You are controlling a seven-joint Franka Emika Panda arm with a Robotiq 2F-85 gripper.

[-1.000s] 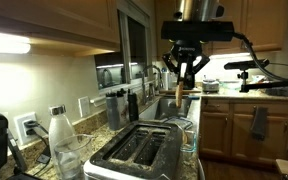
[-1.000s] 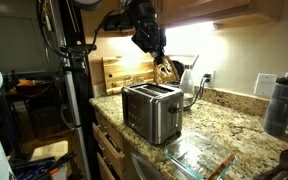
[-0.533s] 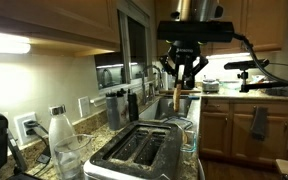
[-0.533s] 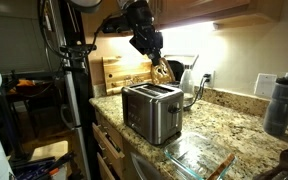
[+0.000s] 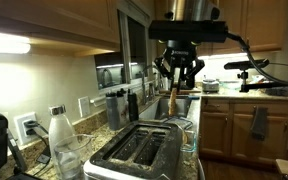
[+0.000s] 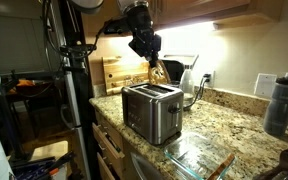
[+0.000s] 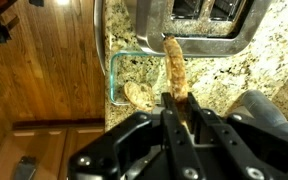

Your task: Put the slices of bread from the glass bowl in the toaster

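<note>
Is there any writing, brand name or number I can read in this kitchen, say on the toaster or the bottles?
None can be read.
The toaster shows no legible brand or dial marks.
The bottle with the white top and the dark flask show no readable label.
The gripper and its slice of bread bear no print.

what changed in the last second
The gripper, shut on a slice of bread, carried it sideways, nearer to hanging over the toaster. Nothing was newly taken hold of or let go. The toaster and the glass bowl stayed put.
</note>
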